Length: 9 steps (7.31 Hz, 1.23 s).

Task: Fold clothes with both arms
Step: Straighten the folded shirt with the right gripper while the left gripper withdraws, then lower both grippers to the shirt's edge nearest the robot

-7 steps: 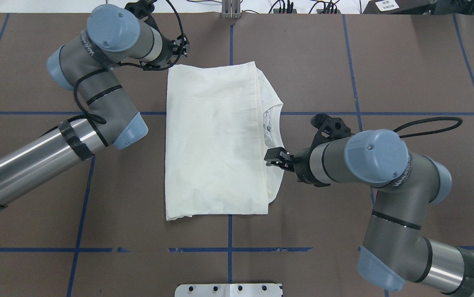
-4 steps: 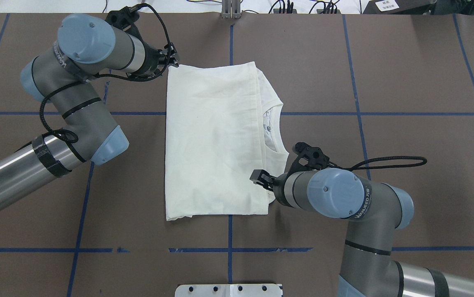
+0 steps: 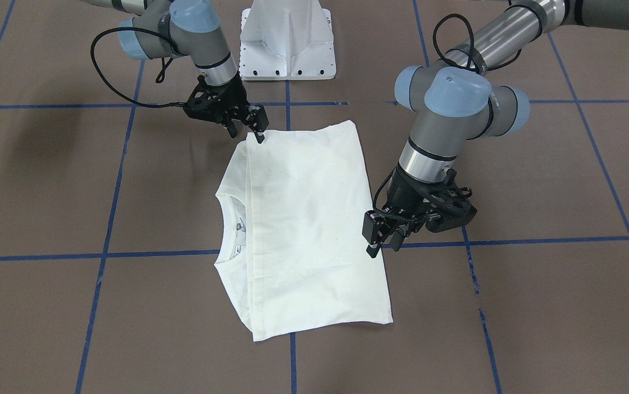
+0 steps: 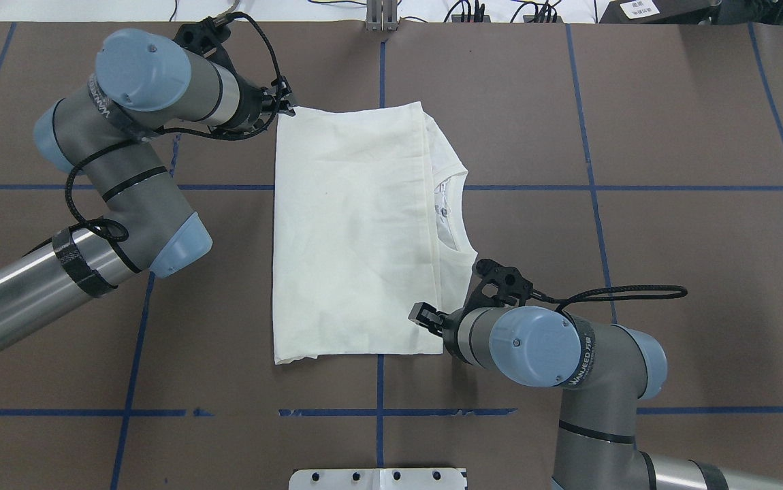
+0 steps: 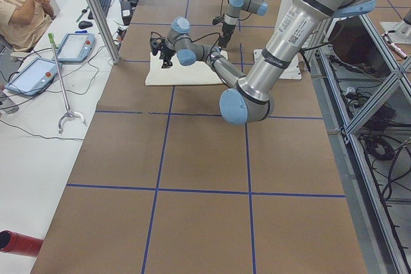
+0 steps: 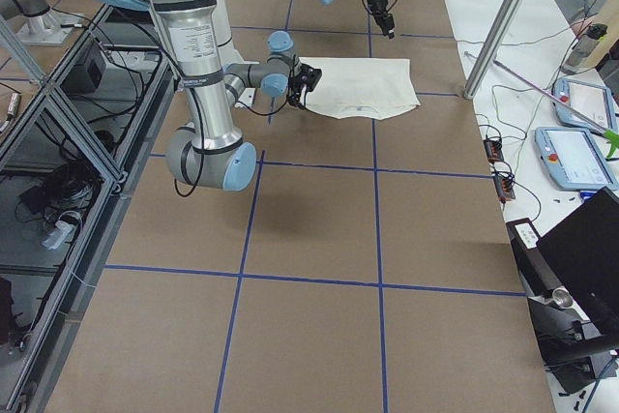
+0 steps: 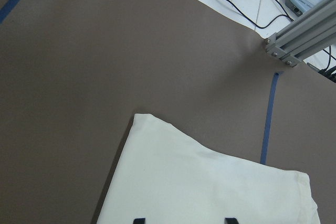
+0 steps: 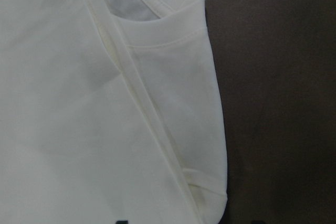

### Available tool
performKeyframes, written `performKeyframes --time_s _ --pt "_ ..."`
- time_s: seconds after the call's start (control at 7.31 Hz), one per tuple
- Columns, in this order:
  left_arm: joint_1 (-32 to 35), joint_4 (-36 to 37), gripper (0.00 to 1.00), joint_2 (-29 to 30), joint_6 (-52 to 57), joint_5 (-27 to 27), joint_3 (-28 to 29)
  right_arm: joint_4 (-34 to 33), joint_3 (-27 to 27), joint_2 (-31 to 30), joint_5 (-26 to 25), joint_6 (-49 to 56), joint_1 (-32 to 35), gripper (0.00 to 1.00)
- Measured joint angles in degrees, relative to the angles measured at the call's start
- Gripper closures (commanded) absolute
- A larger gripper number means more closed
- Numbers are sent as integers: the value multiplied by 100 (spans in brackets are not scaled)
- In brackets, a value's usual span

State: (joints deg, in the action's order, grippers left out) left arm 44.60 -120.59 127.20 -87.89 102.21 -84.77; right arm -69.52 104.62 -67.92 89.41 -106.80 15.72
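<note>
The cream-white shirt [image 4: 350, 231] lies folded flat on the brown table, plain side up, with its collar [image 4: 449, 211] peeking out on the right edge. My left gripper [image 4: 288, 105] hovers open at the shirt's far-left corner; the left wrist view shows that corner [image 7: 142, 121] just ahead of the spread fingertips. My right gripper [image 4: 422, 316] is open over the near-right corner, low above the folded hem [image 8: 210, 192]. In the front-facing view the left gripper [image 3: 383, 243] and right gripper [image 3: 249, 128] both show parted fingers holding nothing. The cat graphic is hidden.
The white pedestal base [image 3: 287, 38] stands at the table's near edge. Blue tape lines [image 4: 378, 412] grid the table. An aluminium post [image 7: 294, 45] and cables sit beyond the far edge. A person [image 5: 19, 4] sits by control tablets [image 5: 74, 46] at the side.
The right gripper has moved along the shirt's right edge toward the near-right corner. The left arm swung back left and its gripper settled at the far-left corner. The shirt has not moved.
</note>
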Motion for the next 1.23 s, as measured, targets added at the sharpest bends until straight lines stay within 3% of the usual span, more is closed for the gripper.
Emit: performKeyframes --time_s 0.82,1.09,1.23 --pt "-12 0 39 -77 0 -17 13 -47 -78 27 -38 1 -1 34" --pt "-16 0 39 -98 0 -19 13 -45 -103 42 -51 5 10 61" --pt "-18 0 39 -120 0 -22 13 -46 -111 57 -54 3 12 83"
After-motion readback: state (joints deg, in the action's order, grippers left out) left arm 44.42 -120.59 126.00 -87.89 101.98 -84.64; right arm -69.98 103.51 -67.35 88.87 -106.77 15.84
